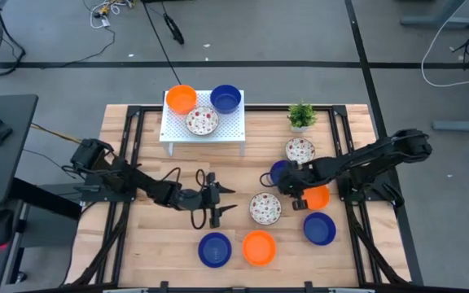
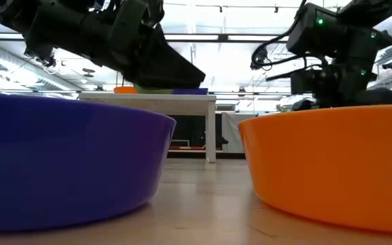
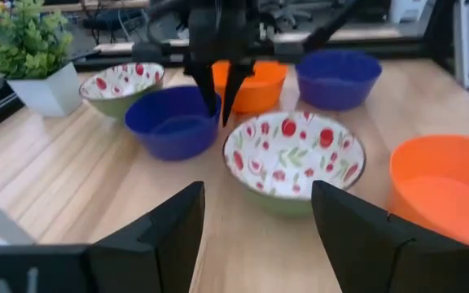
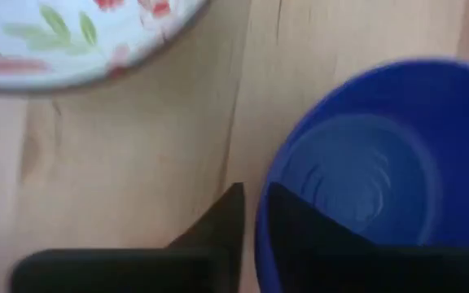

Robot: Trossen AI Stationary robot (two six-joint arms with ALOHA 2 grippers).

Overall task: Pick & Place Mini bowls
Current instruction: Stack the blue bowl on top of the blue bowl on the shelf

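Note:
Several mini bowls stand on the table. A blue one is at my right gripper, which is closing on its rim. Around it stand an orange bowl, a red-patterned bowl and another blue one. A second patterned bowl stands just ahead of my open left gripper, whose fingers point toward the table's right and touch nothing. A blue bowl and an orange bowl stand near the near edge. Three more bowls rest on the white rack. My right gripper has the blue bowl's rim between its fingers, on the side toward the table's near edge. One finger is inside the bowl and the other outside. The fingers come from above, pointing down. The bowl stands upright, its base on the table.
A small potted plant stands at the far right, beside the patterned bowl. The white rack on legs takes the far middle of the table. Bare wood lies toward the near left. In the low view the near blue bowl and orange bowl fill the foreground.

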